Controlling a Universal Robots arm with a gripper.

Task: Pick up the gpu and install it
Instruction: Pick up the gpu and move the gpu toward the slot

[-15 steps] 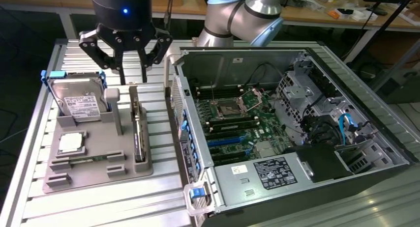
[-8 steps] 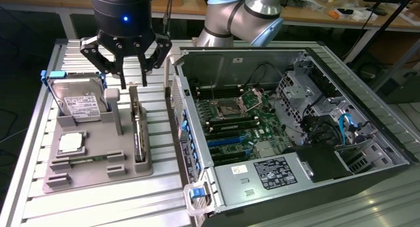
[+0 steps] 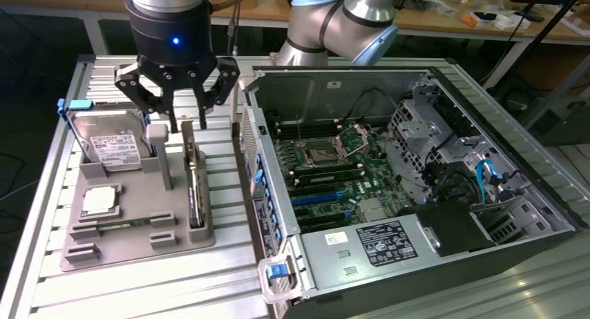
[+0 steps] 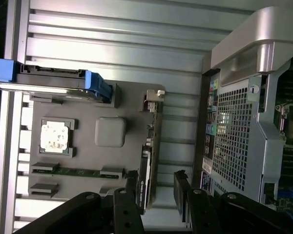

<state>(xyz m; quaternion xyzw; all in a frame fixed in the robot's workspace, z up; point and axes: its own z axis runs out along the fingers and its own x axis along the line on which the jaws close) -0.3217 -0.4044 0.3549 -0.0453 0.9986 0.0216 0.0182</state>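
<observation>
Exterior view: we're at the approach step of the pick. The gripper (image 3: 187, 119) hangs over the far end of the gpu (image 3: 193, 184), fingers part open and holding nothing. The gpu stands edge-on in its slot on the right side of the grey fixture (image 3: 138, 246), which sits on the table (image 3: 138, 291), left of the open PC case (image 3: 405, 167). The hard drive (image 3: 109, 146) and processor (image 3: 99, 200) sit further left on the fixture. The card isn't lifted or installed yet.

Wrist view: the gpu (image 4: 151, 141) runs up between the fingers (image 4: 129, 192), closer to one than the other. The gripper (image 4: 155, 187) straddles it with no pinch. We can't tell whether a pad touches it.

Our read: a clean grasp needs the card centred in the gap, the fingers lowered onto both faces, then closed.
</observation>
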